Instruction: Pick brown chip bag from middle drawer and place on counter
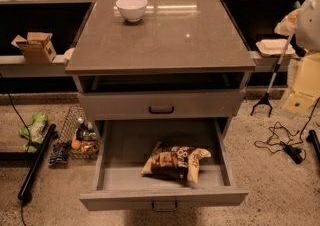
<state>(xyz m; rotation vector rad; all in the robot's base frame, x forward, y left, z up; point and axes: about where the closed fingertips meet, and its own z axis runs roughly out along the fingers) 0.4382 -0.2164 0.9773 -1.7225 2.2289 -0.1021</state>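
I see the bag (175, 161) lying flat in the open drawer (125, 145), near the drawer's front and right of its middle. It is glossy and pillow-shaped, dark brown with white print and cream-yellow ends. Bare grey tray shows to its left and behind it. Above the drawer sits the glossy brown-grey tabletop (165, 40), with a white bowl (131, 7) far back. The claw (302, 20) hangs high, right of the drawer; it is open.
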